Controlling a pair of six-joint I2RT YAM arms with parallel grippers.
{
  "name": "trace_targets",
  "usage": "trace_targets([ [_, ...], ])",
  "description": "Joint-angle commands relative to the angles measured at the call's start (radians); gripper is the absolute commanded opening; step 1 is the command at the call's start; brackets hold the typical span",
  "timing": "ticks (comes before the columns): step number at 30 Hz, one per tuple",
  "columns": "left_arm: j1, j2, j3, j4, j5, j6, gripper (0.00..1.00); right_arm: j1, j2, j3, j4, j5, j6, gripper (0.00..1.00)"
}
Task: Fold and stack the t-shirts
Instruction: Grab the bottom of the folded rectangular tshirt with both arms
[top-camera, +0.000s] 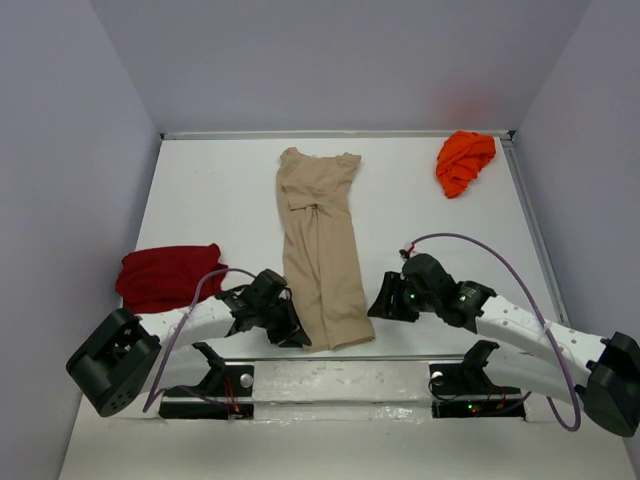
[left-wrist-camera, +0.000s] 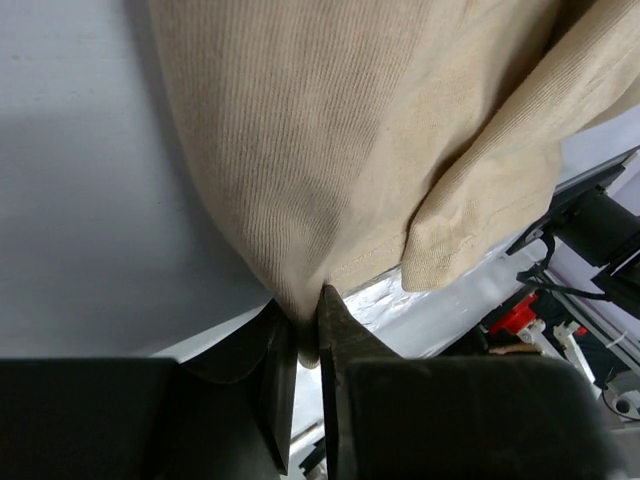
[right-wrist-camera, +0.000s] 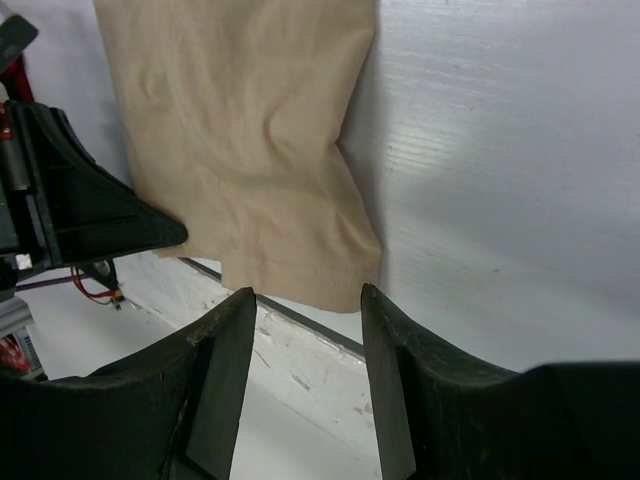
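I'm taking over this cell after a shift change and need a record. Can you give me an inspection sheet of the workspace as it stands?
Surface: white table.
Job's things: tan shirt laid lengthwise mid-table, folded narrow; dark red shirt bunched at left; orange shirt crumpled at far right corner.
Clutter: nothing seen.
Grippers: left gripper pinching the tan shirt's near hem; right gripper open beside that hem, holding nothing.
Cables: purple cable looping along each arm.
Surroundings: plain grey walls.

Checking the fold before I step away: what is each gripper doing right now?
Left gripper: jaws closed on the near hem of the tan t-shirt.
Right gripper: jaws open, holding nothing, close by the same hem.
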Motion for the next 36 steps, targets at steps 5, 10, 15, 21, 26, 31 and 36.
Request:
trace_targets([
  [5,-0.004,-0.009,0.001,-0.046,-0.017,0.035,0.22,-0.006,0.037,-0.045,0.082,-0.018,0.038,0.52],
  [10,-0.004,-0.018,0.058,-0.108,-0.031,0.065,0.29,-0.006,0.037,-0.085,0.111,-0.024,0.046,0.5],
  [15,-0.005,-0.03,0.083,-0.128,-0.03,0.068,0.42,-0.006,0.077,-0.082,0.111,-0.049,0.05,0.5],
  [21,-0.005,-0.032,0.1,-0.151,-0.021,0.077,0.52,-0.006,0.071,-0.097,0.134,-0.049,0.046,0.5],
  [26,-0.005,-0.056,0.12,-0.213,-0.03,0.08,0.76,-0.006,0.057,-0.1,0.129,-0.032,0.054,0.49],
  [31,-0.005,-0.124,0.094,-0.237,-0.022,0.04,0.8,-0.006,0.072,-0.091,0.125,-0.032,0.041,0.49],
  [36,-0.013,-0.199,0.054,-0.238,-0.002,-0.023,0.8,-0.006,0.066,-0.077,0.111,-0.021,0.034,0.49],
])
